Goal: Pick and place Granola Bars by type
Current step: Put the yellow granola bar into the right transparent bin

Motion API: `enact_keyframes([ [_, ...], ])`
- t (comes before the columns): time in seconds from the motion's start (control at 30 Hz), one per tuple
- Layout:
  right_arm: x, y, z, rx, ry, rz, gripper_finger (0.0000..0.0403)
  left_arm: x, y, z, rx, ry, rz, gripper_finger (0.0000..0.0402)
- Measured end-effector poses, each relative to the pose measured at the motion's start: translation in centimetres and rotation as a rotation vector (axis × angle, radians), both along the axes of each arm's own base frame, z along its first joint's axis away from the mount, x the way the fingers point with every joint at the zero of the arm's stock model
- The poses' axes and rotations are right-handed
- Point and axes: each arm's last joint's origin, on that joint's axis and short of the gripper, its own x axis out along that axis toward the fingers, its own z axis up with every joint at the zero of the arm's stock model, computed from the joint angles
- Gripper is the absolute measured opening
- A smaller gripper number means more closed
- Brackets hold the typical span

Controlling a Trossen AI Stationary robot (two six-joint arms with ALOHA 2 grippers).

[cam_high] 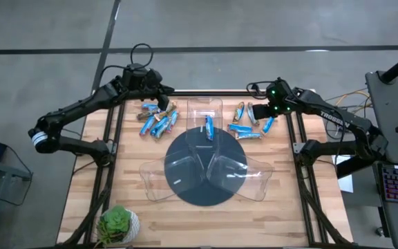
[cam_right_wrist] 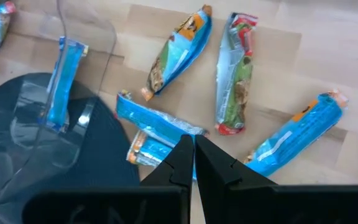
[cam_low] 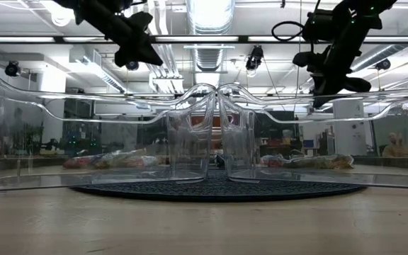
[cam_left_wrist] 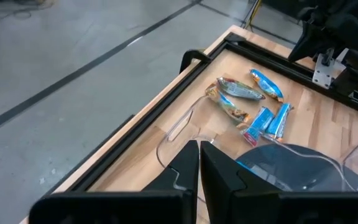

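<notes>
Two piles of bars lie near the far table (cam_high: 185, 221) edge: left pile (cam_high: 157, 119) and right pile (cam_high: 251, 122). One blue bar (cam_high: 209, 127) lies in the far clear tray (cam_high: 206, 111). The left gripper (cam_high: 163, 102) and right gripper (cam_high: 256, 114) hover above their piles, jaws clenched, empty.

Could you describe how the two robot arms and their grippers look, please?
Both arms are dark, almost black, jointed tubes. The left arm has a white band near its base and a black cable loop above its wrist. The right arm carries white lettering and a green light. The left gripper and right gripper have dark, angular fingers.
</notes>
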Motion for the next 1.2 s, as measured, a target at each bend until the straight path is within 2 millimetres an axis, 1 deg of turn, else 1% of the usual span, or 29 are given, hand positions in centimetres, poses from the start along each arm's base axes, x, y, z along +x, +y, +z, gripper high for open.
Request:
enact_keyframes([
  [0.17,0.0,0.0,0.0,0.001,-0.007,-0.017,0.0008,0.3,0.1,-1.3,0.016,-0.034,-0.019,0.0000],
  [0.47,0.6,-0.3,0.1,-0.014,-0.051,-0.002,0.0008,0.3,0.1,-1.3,0.017,-0.038,-0.024,0.0000],
  [0.7,1.8,-1.3,-1.7,0.050,0.011,0.001,0.0008,0.3,0.1,-1.3,0.018,-0.038,-0.024,0.0000],
  [0.8,2.6,-2.0,-1.8,0.060,0.022,0.002,0.0008,0.3,0.1,-1.3,0.018,-0.039,-0.024,0.0000],
  [0.9,3.3,-2.6,-1.4,0.060,0.022,0.004,0.0008,0.3,0.1,-1.3,0.018,-0.038,-0.024,0.0000],
  [1.07,4.5,-3.7,0.3,0.021,0.002,0.034,0.0008,0.3,0.1,-1.2,0.018,-0.038,-0.023,0.0000],
  [1.2,5.1,-4.2,1.3,-0.006,0.000,0.047,0.0008,0.3,0.1,-1.2,0.018,-0.038,-0.023,0.0000],
])
